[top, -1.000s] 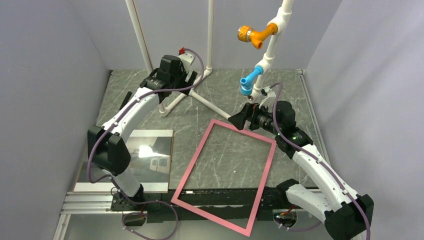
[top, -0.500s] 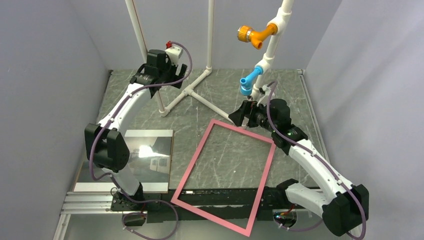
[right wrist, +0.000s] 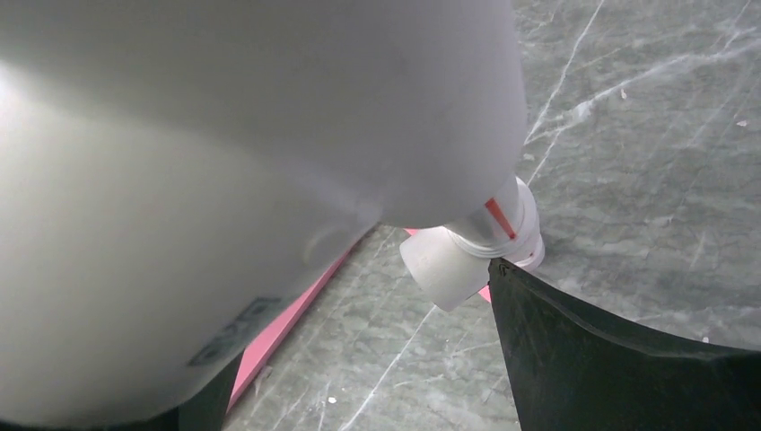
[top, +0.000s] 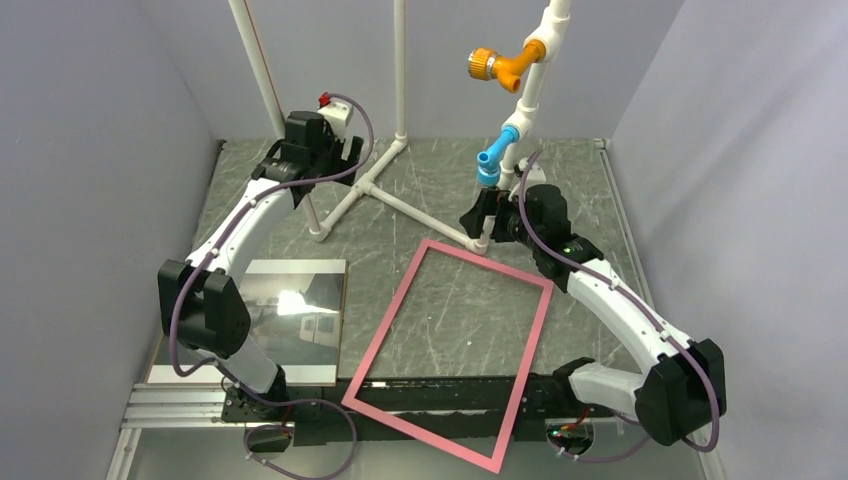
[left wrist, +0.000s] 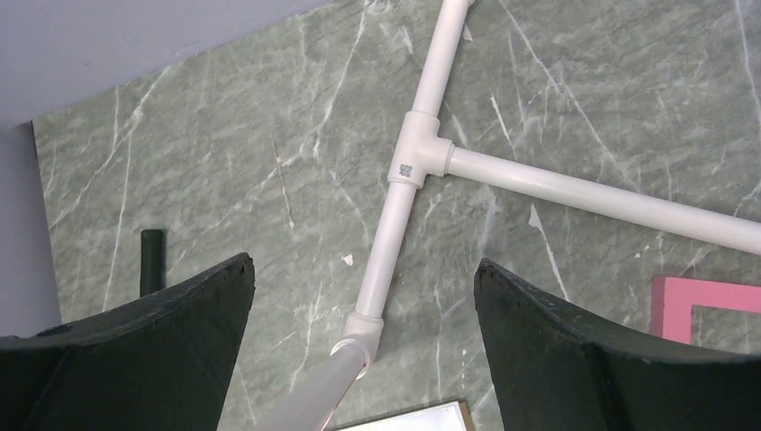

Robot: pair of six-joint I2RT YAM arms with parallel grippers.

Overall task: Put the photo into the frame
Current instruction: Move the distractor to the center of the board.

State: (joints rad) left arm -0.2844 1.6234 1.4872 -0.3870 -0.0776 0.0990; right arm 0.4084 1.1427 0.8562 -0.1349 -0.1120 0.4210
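Top external view: both arms reach out over the green marble table [top: 450,160], each hand open. The left gripper [top: 340,155] hangs raised above the table with its jaws spread wide and nothing between them. The photo [top: 305,325] lies flat well short of it, back toward that arm's base, glare washing over its glossy face and the arm hiding its near-left part. The pink frame [top: 385,325] lies flat on the table too, apart from the photo, its far corner just left of the right gripper [top: 482,215] and its near corner overhanging the black rail by the arm bases.

From the left wrist, the black fingers [left wrist: 161,350] stand far apart over a T-joint of the white pipe stand [left wrist: 415,162]; a corner of the frame [left wrist: 669,310] shows beyond the right-hand finger.

From the right wrist, the stand's upright [right wrist: 224,180] looms blurred and huge between that gripper's jaws, which stand at their widest. One finger [right wrist: 628,359] meets the pipe's foot fitting; the other is nearly hidden behind the pipe, but there is no squeeze. A strip of the frame [right wrist: 287,323] runs beneath. Above this gripper, a blue fitting [top: 492,160] and an orange fitting [top: 497,65] branch from the upright.
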